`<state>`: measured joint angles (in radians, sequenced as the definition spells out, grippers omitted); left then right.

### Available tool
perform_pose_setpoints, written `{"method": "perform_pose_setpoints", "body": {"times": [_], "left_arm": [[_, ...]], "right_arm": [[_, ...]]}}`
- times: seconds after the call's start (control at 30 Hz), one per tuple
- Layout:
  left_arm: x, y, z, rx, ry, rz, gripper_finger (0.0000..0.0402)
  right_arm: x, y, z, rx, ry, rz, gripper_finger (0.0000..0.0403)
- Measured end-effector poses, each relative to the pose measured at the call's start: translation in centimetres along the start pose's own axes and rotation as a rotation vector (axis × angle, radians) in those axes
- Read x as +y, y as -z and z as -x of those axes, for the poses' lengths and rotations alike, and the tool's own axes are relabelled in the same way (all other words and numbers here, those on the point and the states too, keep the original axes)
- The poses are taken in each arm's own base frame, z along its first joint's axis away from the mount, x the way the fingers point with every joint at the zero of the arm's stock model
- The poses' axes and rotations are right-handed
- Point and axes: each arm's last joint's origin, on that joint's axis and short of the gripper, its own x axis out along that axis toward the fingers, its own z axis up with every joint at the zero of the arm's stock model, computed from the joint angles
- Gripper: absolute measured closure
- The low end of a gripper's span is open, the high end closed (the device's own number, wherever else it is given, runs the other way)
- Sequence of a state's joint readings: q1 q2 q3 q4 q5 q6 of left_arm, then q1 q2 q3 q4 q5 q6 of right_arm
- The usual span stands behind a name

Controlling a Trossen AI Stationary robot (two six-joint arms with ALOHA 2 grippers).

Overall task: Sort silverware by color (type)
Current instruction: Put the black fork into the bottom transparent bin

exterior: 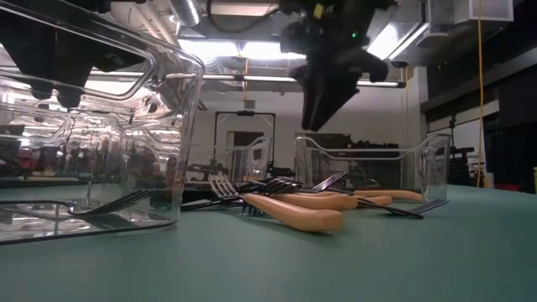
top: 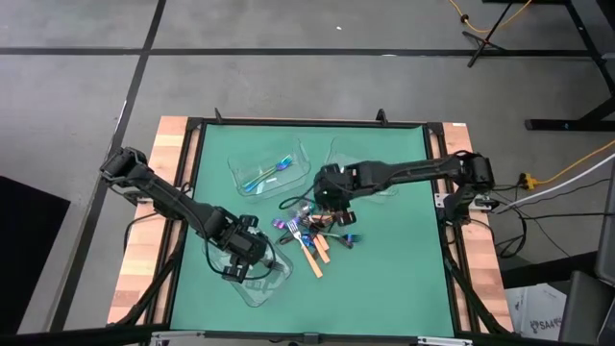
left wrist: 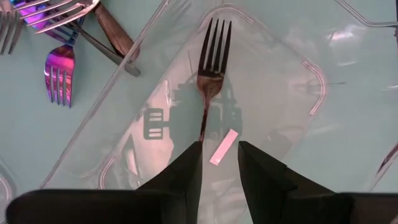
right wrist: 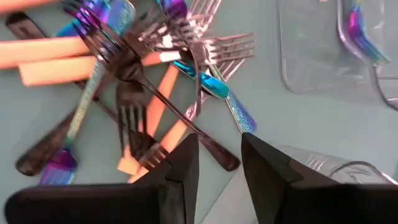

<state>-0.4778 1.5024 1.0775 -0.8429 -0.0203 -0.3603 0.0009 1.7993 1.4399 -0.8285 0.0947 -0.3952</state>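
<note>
No readable writing. Left tool parted, empty, above dark fork; right tool likewise.

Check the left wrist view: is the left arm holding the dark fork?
No. The dark fork lies flat in the clear tray, and the left gripper hovers with open fingers above its handle.

The bench wears a matt green mat, smooth and unmarked, framed by pale bare wood at its sides. The trays are clear glossy plastic that throws back the ceiling lights. In the pile of silverware, some forks have a polished iridescent metal sheen, some are dark glossy metal, and the orange handles look smooth and satiny, like plastic.
</note>
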Motion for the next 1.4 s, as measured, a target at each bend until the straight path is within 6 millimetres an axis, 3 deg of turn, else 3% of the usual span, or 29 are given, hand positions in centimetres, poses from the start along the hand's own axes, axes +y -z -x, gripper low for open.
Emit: {"method": "perform_pose_setpoints", "body": {"times": [0.27,0.53,0.8,1.4], "left_arm": [[0.0,-0.1,0.0,-0.011,-0.017,0.000,0.0305],[0.0,-0.1,0.0,-0.013,-0.017,0.006,0.0305],[0.0,-0.1,0.0,-0.014,-0.017,0.027,0.0305],[0.0,-0.2,0.0,-0.020,-0.013,0.027,0.0305]], "right_arm": [[-2.2,1.2,-3.0,0.049,-0.092,0.010,0.0292],[-1.9,1.3,-5.2,0.081,-0.143,0.157,0.0292],[-1.7,1.5,-7.0,0.113,-0.167,0.171,0.0292],[-1.6,1.5,-7.5,0.089,-0.156,0.198,0.0292]]}}
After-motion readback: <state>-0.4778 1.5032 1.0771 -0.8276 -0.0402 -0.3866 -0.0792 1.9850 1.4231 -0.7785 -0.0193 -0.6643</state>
